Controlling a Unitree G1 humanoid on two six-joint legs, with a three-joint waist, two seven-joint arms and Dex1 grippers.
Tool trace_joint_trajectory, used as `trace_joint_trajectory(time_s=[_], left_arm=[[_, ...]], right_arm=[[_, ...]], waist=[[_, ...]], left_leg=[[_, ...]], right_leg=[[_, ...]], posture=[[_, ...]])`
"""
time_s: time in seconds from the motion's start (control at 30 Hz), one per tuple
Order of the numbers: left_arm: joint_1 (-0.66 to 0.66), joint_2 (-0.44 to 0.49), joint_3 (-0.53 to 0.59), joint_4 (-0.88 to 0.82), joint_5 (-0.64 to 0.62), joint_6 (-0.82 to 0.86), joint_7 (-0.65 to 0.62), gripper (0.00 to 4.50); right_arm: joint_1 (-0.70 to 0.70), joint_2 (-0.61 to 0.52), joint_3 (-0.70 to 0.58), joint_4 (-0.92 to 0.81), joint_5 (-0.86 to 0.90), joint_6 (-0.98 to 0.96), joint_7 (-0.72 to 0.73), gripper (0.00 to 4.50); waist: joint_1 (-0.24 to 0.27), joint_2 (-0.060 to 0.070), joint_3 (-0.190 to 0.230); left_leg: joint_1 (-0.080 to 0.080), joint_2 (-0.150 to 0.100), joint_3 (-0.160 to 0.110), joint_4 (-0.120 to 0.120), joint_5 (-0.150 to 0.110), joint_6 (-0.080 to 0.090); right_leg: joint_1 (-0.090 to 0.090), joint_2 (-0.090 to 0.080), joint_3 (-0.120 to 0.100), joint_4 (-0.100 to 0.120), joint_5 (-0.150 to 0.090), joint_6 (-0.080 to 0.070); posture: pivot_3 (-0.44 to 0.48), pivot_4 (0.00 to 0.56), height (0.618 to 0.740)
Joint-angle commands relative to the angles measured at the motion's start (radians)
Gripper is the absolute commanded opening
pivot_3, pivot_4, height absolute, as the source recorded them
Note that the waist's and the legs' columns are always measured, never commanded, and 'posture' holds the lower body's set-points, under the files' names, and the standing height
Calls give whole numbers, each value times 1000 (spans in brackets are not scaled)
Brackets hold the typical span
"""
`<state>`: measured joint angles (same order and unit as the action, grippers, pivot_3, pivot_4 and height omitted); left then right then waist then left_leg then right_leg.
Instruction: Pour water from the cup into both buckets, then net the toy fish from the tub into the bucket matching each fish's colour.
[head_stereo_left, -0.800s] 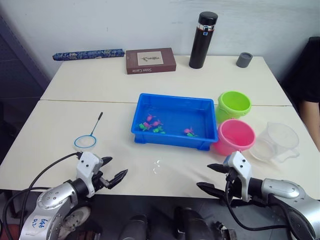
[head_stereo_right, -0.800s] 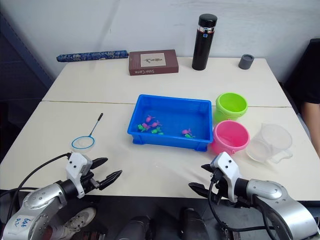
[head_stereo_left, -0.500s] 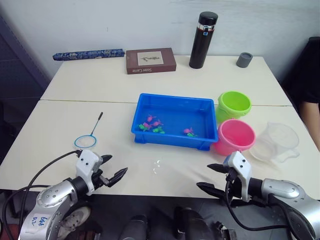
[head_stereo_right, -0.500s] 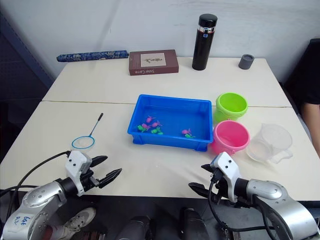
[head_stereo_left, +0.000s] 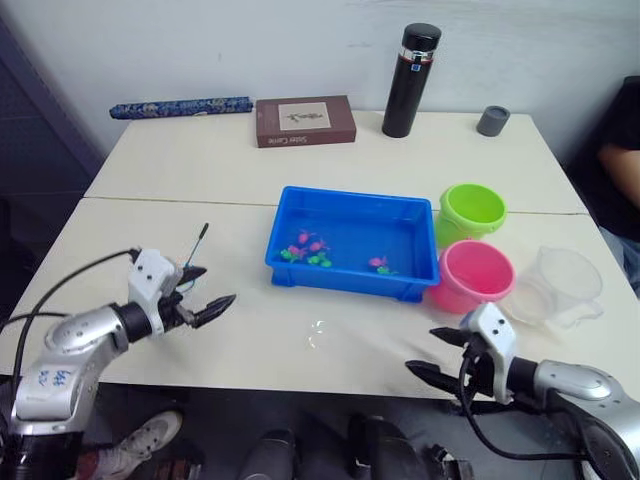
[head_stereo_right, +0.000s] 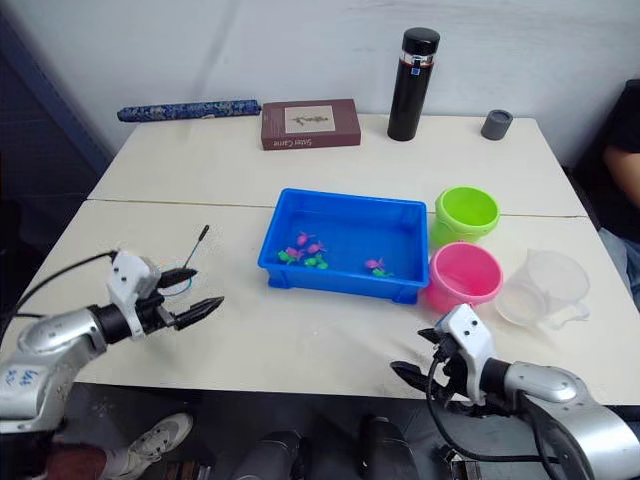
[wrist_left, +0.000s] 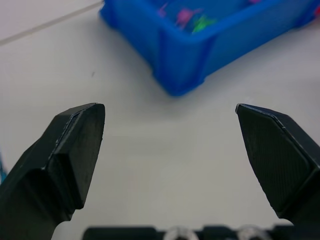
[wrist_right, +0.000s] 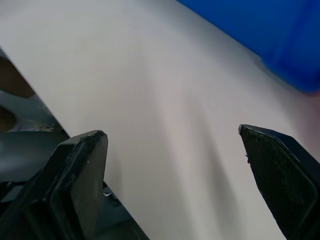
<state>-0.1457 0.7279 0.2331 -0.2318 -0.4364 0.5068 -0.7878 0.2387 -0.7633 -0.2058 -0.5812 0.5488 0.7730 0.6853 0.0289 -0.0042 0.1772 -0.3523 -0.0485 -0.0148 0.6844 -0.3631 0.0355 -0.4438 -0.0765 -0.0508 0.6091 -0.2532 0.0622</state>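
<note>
Right gripper (head_stereo_left: 447, 353): fingers spread wide, nothing between them, hovering at the near table edge, on the near side of the pink bucket (head_stereo_left: 471, 274). The cup (head_stereo_left: 559, 287) stands upright just beside the pink bucket, on the side away from the tub (head_stereo_left: 352, 213), so it lies ahead of these fingers and off toward the robot's right. The right arm is plainly the nearer one. Its handle direction cannot be made out with confidence through the clear plastic.

Left gripper (head_stereo_left: 204, 292): fingers likewise spread and empty, over the table on the tub's left side. The net (head_stereo_right: 186, 264) lies flat there, stick running away from the robot; its hoop is mostly hidden behind this gripper.

The green bucket (head_stereo_left: 471, 211) sits beyond the pink bucket, close to the tub's far right corner.

The toy fish (head_stereo_left: 310, 248) lie inside the tub. The left wrist view shows the tub's corner and a few fish ahead; the right wrist view offers bare tabletop and a blue edge, not the cup.
</note>
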Motion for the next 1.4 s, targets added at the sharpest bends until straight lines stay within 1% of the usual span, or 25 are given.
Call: trace_joint_trajectory(time_s=[0.03, 0.2, 0.33, 0.4, 0.5, 0.6, 0.7, 0.87, 1.13, 1.4], left_arm=[[-91, 26, -56, -10, -39, -5, -99, 4500], [-234, 7, -157, 41, -27, -33, -183, 4500], [-319, -33, -222, 103, 3, -93, -223, 4500], [-352, -49, -242, 130, 6, -109, -242, 4500], [-395, -74, -285, 167, 19, -135, -283, 4500], [-426, -99, -312, 190, 23, -141, -307, 4500], [-449, -114, -338, 203, 25, -142, -332, 4500], [-463, -130, -360, 211, 38, -153, -347, 4500], [-455, -137, -354, 199, 48, -152, -341, 4500], [-447, -131, -349, 186, 50, -143, -331, 4500]], right_arm=[[34, 3, -111, 17, -17, 20, -58, 4447], [62, 51, -216, 83, -84, 58, -206, 4447], [80, 120, -282, 116, -133, 83, -322, 4447], [82, 173, -321, 123, -140, 83, -371, 4447], [26, 282, -400, 147, -135, 77, -485, 4447], [-54, 336, -446, 180, -141, 75, -562, 4447], [-112, 353, -474, 211, -151, 73, -614, 4447], [-174, 350, -494, 264, -167, 51, -664, 4447], [-237, 356, -486, 324, -201, -4, -716, 4447], [-283, 387, -490, 368, -227, -62, -783, 4447]], waist=[[0, 0, 0], [-3, 0, 0], [-4, 1, 0], [-3, 1, 0], [-4, 1, 0], [-7, 2, -1], [-6, 2, -1], [-6, 2, -1], [-6, 2, -1], [-7, 2, -1]], left_leg=[[0, 0, 0, 0, 0, 0], [0, 0, 0, 0, 0, -1], [1, 0, 1, 0, 1, -2], [1, 0, 1, 0, 1, -2], [1, 0, 1, 0, 2, -3], [1, 0, 2, 0, 2, -2], [1, 0, 2, 0, 2, -2], [1, -1, 2, 0, 3, -2], [1, 0, 2, 0, 3, -1], [1, 0, 2, 0, 3, -1]], right_leg=[[0, 0, 0, 0, 0, 0], [0, 0, 0, 1, 0, 0], [0, 1, 1, 2, 0, 0], [0, 1, 1, 3, 0, 0], [0, 1, 1, 3, 0, 0], [0, 1, 2, 3, 0, 0], [-1, 1, 2, 4, 0, 0], [-1, 1, 3, 8, 0, 0], [-1, 1, 3, 9, 0, 0], [-1, 2, 3, 9, 0, 0]], posture=[[0, 150, 739], [0, 150, 739], [0, 150, 739], [0, 150, 739], [0, 150, 739], [0, 150, 739], [0, 150, 739], [0, 150, 739], [0, 150, 739], [0, 150, 739]])
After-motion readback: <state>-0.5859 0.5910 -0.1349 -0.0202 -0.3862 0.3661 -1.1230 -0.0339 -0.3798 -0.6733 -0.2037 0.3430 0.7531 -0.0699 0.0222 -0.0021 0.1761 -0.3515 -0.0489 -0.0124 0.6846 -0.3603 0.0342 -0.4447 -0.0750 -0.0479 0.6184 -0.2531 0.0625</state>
